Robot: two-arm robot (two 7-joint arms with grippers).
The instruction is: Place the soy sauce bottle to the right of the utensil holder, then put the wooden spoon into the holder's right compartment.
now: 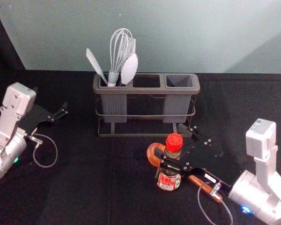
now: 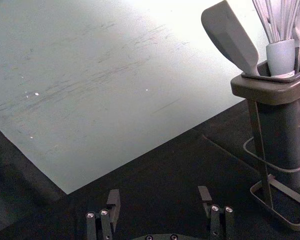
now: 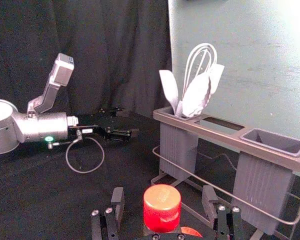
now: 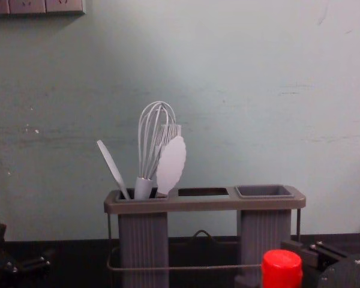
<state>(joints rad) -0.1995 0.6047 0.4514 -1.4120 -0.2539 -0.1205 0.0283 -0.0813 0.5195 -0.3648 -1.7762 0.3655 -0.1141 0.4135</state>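
My right gripper (image 1: 169, 139), near right, gapes wide around the ungripped soy sauce bottle (image 1: 168, 181); my left gripper (image 1: 50, 99) gapes empty, left.

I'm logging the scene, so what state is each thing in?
Red-capped glass soy sauce bottle: upright, capped.
Brown wooden spoon: lying flat.
Grey wire-framed utensil holder: upright.
Holder's ribbed grey left compartment: occupied by pale utensils.
Ribbed grey right compartment: no utensil visible inside.
Black-fingered right gripper: open, around the bottle without closing on it.
Black-fingered left gripper: open, left of the holder.
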